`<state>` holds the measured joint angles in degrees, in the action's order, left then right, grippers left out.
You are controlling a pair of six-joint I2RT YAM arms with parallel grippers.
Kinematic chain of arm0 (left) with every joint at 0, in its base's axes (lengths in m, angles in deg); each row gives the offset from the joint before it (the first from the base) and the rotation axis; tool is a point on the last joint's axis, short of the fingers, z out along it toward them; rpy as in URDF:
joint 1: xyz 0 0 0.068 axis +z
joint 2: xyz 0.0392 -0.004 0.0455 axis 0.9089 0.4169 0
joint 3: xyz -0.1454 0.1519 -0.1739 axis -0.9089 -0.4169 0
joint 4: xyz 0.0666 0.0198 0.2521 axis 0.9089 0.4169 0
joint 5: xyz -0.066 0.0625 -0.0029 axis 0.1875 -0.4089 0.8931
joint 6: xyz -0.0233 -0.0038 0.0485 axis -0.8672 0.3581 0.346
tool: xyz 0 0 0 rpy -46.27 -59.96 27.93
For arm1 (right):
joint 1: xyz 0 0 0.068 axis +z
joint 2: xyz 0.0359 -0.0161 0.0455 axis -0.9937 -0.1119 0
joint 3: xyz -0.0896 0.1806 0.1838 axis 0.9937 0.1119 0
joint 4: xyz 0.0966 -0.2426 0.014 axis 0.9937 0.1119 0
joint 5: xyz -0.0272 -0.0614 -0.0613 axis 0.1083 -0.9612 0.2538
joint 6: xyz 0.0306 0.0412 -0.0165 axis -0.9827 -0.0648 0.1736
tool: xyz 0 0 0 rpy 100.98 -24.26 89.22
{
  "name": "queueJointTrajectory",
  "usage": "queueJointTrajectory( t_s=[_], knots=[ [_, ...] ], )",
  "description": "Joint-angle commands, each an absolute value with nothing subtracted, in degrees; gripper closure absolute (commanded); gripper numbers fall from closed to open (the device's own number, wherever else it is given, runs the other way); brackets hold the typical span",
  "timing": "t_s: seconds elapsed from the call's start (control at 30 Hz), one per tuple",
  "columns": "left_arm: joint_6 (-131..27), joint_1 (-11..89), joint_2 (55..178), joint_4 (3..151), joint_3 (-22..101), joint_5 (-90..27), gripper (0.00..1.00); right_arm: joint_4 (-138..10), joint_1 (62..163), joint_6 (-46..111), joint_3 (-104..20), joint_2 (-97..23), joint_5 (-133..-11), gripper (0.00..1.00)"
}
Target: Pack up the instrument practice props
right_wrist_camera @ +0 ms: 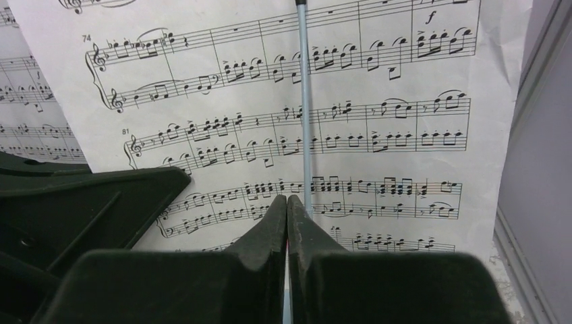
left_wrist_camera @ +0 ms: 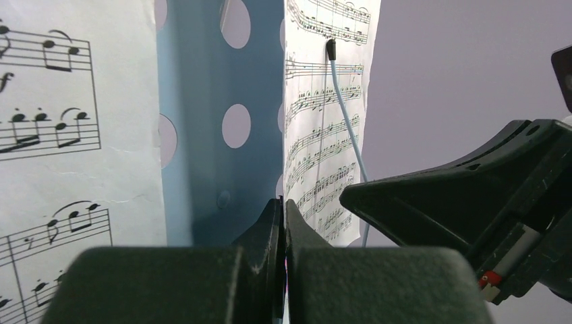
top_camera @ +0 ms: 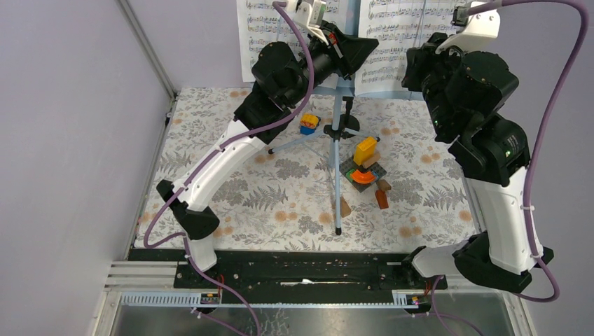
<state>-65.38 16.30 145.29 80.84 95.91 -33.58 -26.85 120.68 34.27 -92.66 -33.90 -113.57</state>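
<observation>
The left claw (left_wrist_camera: 283,210) is pressed together at the middle of the light-blue music rack (left_wrist_camera: 202,101). The right claw (right_wrist_camera: 287,202) is together too, just beside the page wire (right_wrist_camera: 305,101) crossing the sheet-music pages (right_wrist_camera: 378,135). The rack stands on its tripod legs (top_camera: 336,175) at the far side of the worktop (top_camera: 231,210).

2 arms (top_camera: 218,155), white shells (top_camera: 501,210), black joints (top_camera: 487,80), purple cables (top_camera: 553,105), black bases (top_camera: 490,269)

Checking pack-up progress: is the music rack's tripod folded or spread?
Spread. The tripod legs splay from the hub, one toward the near edge, one leftward, feet on the table; the light-blue rack stands above them.
</observation>
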Motion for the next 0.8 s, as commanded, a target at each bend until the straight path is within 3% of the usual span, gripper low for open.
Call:
queueJointTrajectory(
  t_s=[0.0,0.4,0.57,0.6,0.63,0.7,0.77],
  knots=[
    [-64.62,15.96,143.67,77.50,95.68,-34.10,1.00,-31.38,120.44,37.57,-89.59,-30.91,-114.25,1.00],
    [-63.50,15.90,142.49,76.85,95.41,-34.86,1.00,-48.54,120.56,44.03,-69.77,-18.70,-105.31,1.00],
    [-63.37,15.90,142.16,76.78,94.59,-34.93,1.00,-49.37,120.50,43.64,-68.30,-17.40,-106.82,1.00],
    [-63.41,15.94,142.17,76.70,94.48,-34.83,1.00,-48.21,120.53,43.04,-69.89,-17.89,-107.87,0.96],
    [-63.45,15.93,142.18,76.69,94.44,-34.72,1.00,-46.13,120.49,42.38,-71.71,-18.83,-109.05,0.84],
    [-63.54,15.90,142.16,76.73,94.28,-34.62,1.00,-40.94,120.50,40.98,-76.92,-21.70,-111.08,0.49],
    [-63.54,15.93,142.00,76.71,94.08,-34.48,1.00,-36.10,120.49,40.00,-82.53,-24.76,-112.04,0.34]
  ],
)
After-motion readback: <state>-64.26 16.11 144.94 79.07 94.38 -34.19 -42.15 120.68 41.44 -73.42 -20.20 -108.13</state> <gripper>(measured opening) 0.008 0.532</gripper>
